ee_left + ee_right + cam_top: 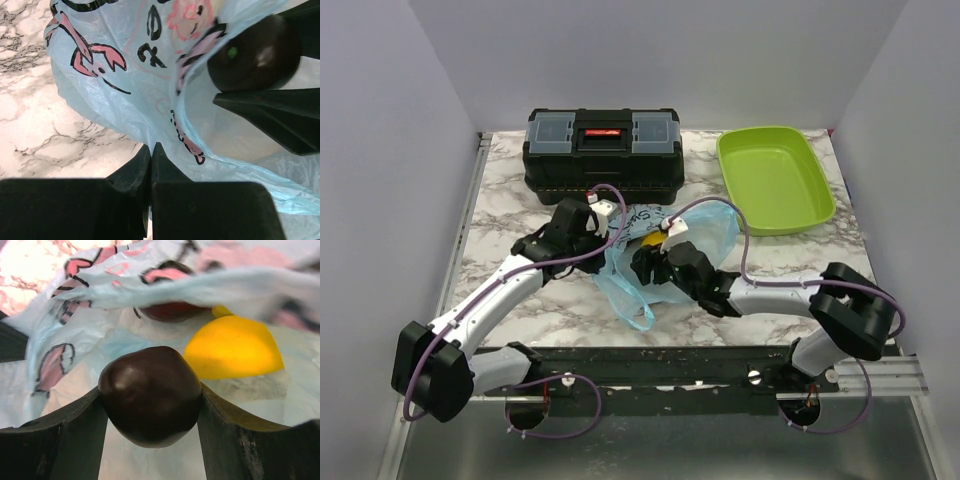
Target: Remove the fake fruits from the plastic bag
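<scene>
**Fake fruits in the plastic bag, at the moment of grasp.** The dark purple fruit [150, 395] sits inside the mouth of the plastic bag [125, 65], between the fingers of the right gripper [150, 407]. The fingers are closed against its two sides. It lies straight ahead of the right wrist. Being round, it has no long axis to align with. The mouth opens toward the right arm, so the way out appears to run back along that gripper's own line of reach.

The left gripper [151, 150] is at the bag's left edge, outside the mouth. Its fingers are pressed together, apparently nipping the film.

Deeper in the bag, beyond the held fruit, lie a yellow fruit [232, 347] and a dark red fruit [172, 312]. A sliver of yellow behind them may be another piece, but this cannot be told.

**Count:**
- Fruits clearly seen: three, one of them gripped.
- Bags: one.
- Lime-green tray [820, 215]: one, right next to the bag, at the back right.
- Black toolbox [603, 150]: one, just beyond the bag.
</scene>
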